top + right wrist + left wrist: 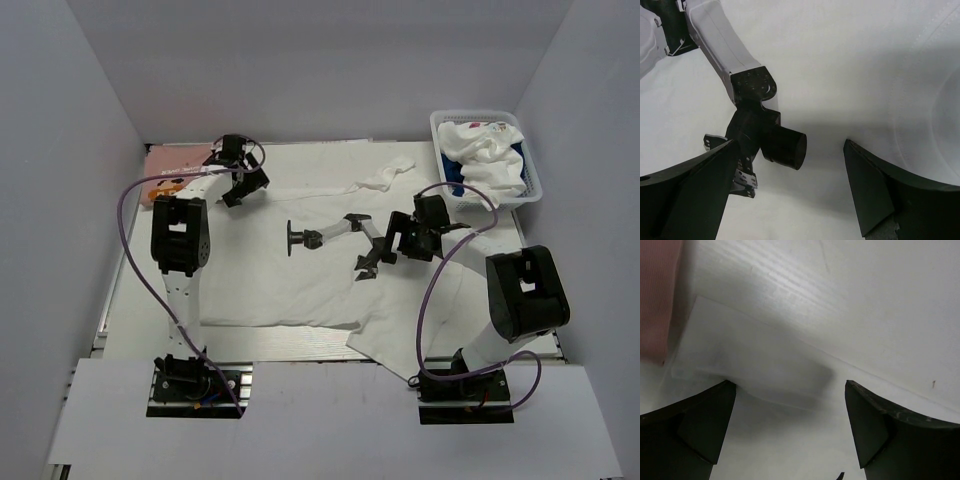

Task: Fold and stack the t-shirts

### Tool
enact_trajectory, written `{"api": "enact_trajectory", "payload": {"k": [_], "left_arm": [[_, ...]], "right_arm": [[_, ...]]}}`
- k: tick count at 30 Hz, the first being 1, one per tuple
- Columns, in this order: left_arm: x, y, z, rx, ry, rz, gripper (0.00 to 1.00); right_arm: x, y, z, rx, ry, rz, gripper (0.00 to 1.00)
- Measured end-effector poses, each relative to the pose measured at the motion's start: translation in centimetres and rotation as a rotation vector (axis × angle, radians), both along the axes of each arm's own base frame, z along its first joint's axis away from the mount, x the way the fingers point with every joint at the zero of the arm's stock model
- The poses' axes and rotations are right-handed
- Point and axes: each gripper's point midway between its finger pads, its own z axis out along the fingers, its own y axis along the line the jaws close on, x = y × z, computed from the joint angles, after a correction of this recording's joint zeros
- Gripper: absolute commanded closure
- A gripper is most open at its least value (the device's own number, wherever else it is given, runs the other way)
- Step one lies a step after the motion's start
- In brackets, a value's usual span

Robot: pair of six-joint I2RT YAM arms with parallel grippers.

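Observation:
A large white t-shirt (290, 290) with a robot arm printed on it lies spread flat over most of the table. Its sleeve (385, 178) is bunched at the back. My left gripper (245, 188) hovers open over the shirt's back left corner; the left wrist view shows its jaws (790, 385) wide apart above a white cloth edge (740, 355). A pink t-shirt (180, 160) (657, 295) lies just left of it. My right gripper (366, 268) (790, 150) hangs open and empty over the shirt's middle. More t-shirts, a white one with coloured marks (480, 145) and a navy one (455, 178), sit in the basket.
A black and white robot arm is printed on the white shirt, just left of my right gripper. The white lattice basket (480, 112) stands at the back right corner. Grey walls close in the table on three sides.

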Motion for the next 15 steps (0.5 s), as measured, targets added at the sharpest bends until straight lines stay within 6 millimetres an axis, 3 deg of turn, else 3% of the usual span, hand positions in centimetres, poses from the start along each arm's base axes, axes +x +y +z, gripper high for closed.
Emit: {"api": "enact_trajectory", "payload": {"k": [10, 15], "left_arm": [[5.9, 0.3, 0.7, -0.044, -0.081, 0.103, 0.0], [11.2, 0.0, 2.9, -0.168, -0.24, 0.173, 0.0]], "right_arm": [[1.7, 0.3, -0.1, 0.0, -0.011, 0.036, 0.1], [1.7, 0.4, -0.1, 0.001, -0.015, 0.049, 0.1]]}}
